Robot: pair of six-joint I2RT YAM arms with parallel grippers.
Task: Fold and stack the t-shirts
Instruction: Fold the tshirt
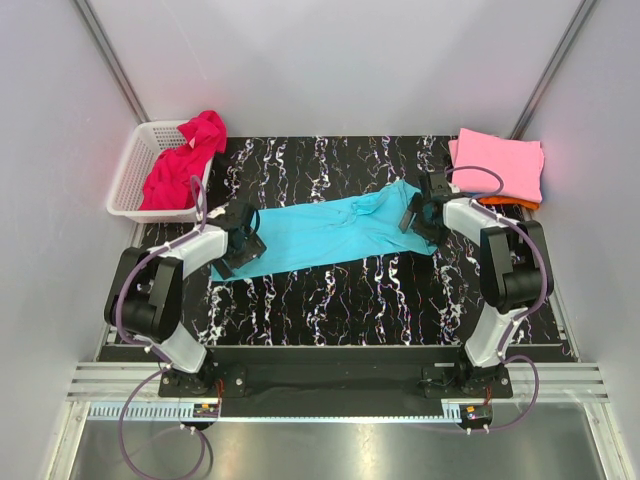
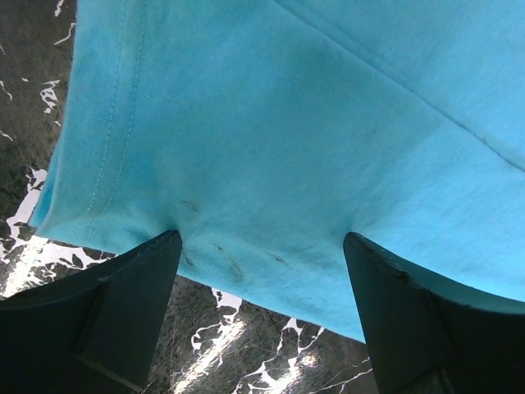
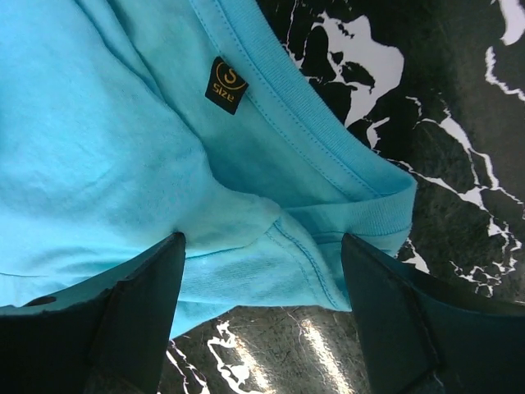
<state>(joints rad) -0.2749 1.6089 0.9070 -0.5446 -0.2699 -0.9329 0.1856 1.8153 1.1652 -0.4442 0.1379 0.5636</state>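
A turquoise t-shirt lies stretched across the black marbled table, hem at the left, collar at the right. My left gripper is open over its hem edge, fingertips pressing on the cloth. My right gripper is open over the collar end, where a black size label shows. A magenta-red t-shirt is heaped in the white basket. A folded pink t-shirt lies at the back right on an orange one.
The white lattice basket stands at the back left, on the table's corner. Grey walls close in the back and sides. A metal rail runs along the near edge by the arm bases.
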